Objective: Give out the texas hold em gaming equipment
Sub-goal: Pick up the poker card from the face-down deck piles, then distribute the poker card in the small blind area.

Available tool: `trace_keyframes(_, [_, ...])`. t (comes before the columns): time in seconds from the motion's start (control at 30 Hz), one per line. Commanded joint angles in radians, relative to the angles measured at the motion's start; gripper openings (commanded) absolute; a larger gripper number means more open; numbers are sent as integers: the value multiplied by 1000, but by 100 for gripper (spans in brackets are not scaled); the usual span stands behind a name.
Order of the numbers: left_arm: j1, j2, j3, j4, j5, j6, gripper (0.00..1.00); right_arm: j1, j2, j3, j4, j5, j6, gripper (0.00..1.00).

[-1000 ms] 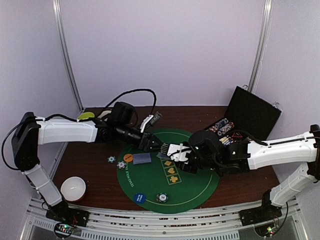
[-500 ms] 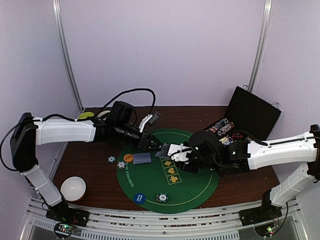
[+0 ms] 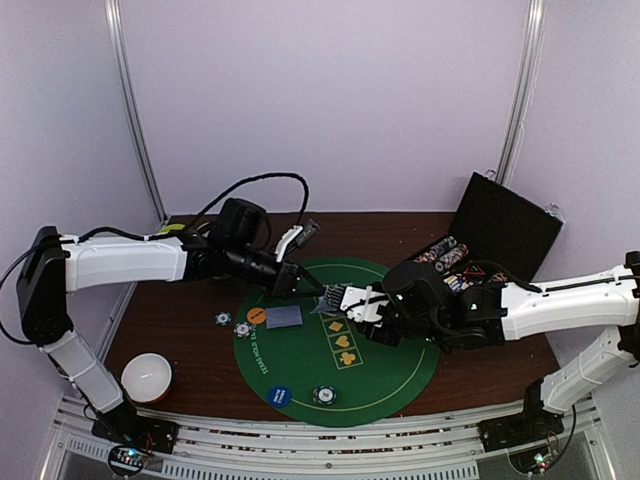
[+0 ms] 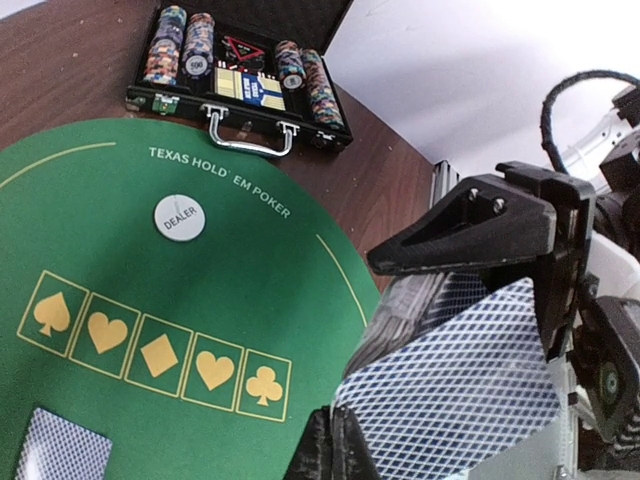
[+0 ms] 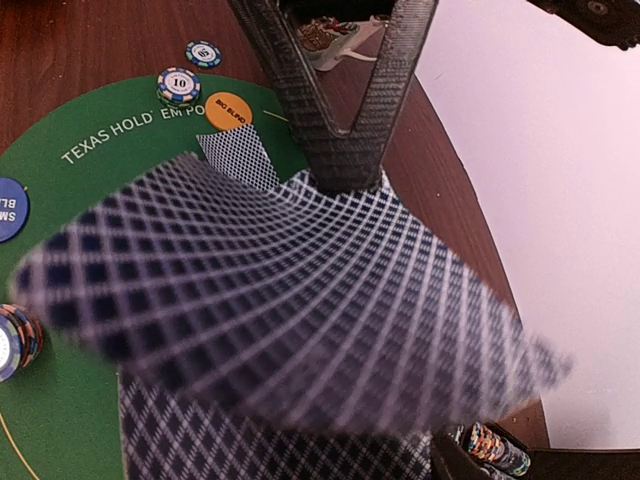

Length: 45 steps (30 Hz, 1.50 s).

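Right wrist: we judge the bowing top card [image 5: 300, 300] flimsy and slick. Left jaws pinch its edge; right jaws clamp the deck [image 5: 200, 440] above the green mat [image 5: 100, 190].

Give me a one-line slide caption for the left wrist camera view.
Left gripper pinching a card from the held deck over the green mat, dealer button beyond.

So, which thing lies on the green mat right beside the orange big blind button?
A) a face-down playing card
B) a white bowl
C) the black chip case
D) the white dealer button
A: in the right wrist view a face-down playing card lies flat on the green mat, just below the orange big blind button.
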Motion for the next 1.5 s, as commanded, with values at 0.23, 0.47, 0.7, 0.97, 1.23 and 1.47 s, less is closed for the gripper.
trace_keyframes(0.23, [11,-70,24,15,28,49,0,-5,-63,-40,28,27,20,46])
trace_keyframes(0.47, [60,-154,3,8,61,117,0,-31,-87,-65,32,12,33,46])
trace_keyframes(0.7, [126,-239,2,-38,170,203,0,-66,-114,-85,42,-11,37,46])
trace_keyframes(0.97, [133,-376,-1,-315,231,653,0,-150,-134,-93,35,-72,33,47])
trace_keyframes(1.23, [-87,-276,95,-547,69,820,0,-208,-158,-90,36,-109,36,47])
trace_keyframes(1.47, [-271,-106,209,-657,-71,859,0,-237,-161,-76,20,-120,31,47])
